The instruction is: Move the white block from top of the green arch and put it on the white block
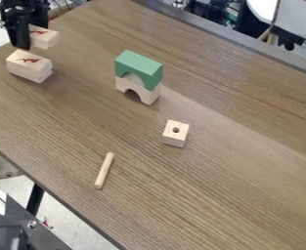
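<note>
One upper block (45,37): pinched by claw (28,40), near table (240,166)'s upper-left edge
Lower block (29,65): seen just down-left; small shift that way probably needed before release

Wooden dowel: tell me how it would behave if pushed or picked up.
The dowel looks round and lies on its side, so a sideways push would probably roll it. Its straight, wooden look suggests stiffness; being so slim, it is likely light.

Red scrawls mark two pale blocks (28,68), one arch (138,66) is green, the table (220,195) streaky brown.
</note>
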Controlling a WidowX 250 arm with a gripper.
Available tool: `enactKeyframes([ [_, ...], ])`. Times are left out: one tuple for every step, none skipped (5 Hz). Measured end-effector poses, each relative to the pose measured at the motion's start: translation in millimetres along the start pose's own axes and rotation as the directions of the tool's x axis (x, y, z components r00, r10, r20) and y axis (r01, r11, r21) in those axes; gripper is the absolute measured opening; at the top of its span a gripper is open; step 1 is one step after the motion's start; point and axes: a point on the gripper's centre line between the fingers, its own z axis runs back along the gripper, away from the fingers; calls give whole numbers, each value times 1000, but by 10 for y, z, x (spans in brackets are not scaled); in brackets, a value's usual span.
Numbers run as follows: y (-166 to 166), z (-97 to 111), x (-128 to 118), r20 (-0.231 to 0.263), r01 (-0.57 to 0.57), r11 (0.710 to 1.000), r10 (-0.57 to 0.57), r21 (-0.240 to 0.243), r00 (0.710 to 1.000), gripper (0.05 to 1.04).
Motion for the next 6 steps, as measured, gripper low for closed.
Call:
enactKeyframes([
  [-21,-46,52,-9,48,998,-47,29,999,601],
  [-22,-88,102,-8,66,997,-66,46,998,601],
  [9,-104,118,-14,77,995,-76,62,997,600],
  [51,-179,156,-5,59,996,-59,67,998,601],
  [85,-238,153,0,50,996,-50,76,999,601],
  [144,-260,133,22,12,999,-13,52,1000,601],
])
